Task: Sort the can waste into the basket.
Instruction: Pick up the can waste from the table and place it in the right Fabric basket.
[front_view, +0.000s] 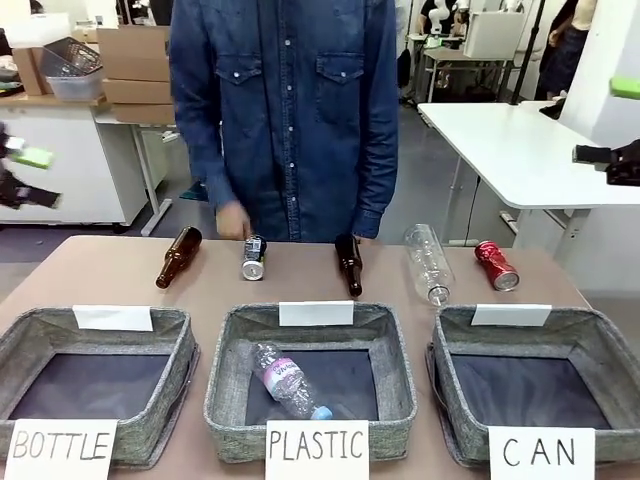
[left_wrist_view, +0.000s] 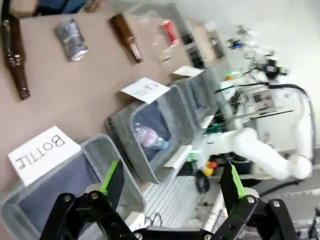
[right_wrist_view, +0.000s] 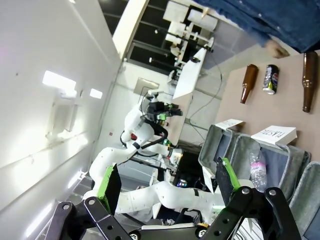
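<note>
My left gripper (left_wrist_view: 172, 182) is open wide. Its two green fingers (left_wrist_view: 112, 176) stand far apart and hold nothing. My right gripper (right_wrist_view: 167, 184) is the same: wide open, with only air between the green pads. Both hang up high, off to the sides of the table (front_view: 90, 285).

The black can (front_view: 253, 258) lies on its side at the far part of the table. It is between two brown bottles, one on my left (front_view: 178, 256) and one on my right (front_view: 348, 264). It does not touch either one. The person (front_view: 285, 110) in the blue shirt stands right behind it. One hand (front_view: 232, 222) is low and close to the black can (it is blurry, so I cannot tell if it touches).

The red can (front_view: 496, 265) lies on its side too, far over on my right. A clear bottle (front_view: 428, 262) lies near it.

Three grey baskets sit in a row on my side of the table. The basket (front_view: 600, 338) for cans is the one on my right. It has a white tag (front_view: 511, 315) on its far wall and a "CAN" sign (front_view: 541, 452) at the front. The red can is just behind it, on the table top. The middle basket (front_view: 400, 350) says "PLASTIC" and has a small plastic bottle (front_view: 288, 381) in it. The basket on my left (front_view: 180, 335) says "BOTTLE".
</note>
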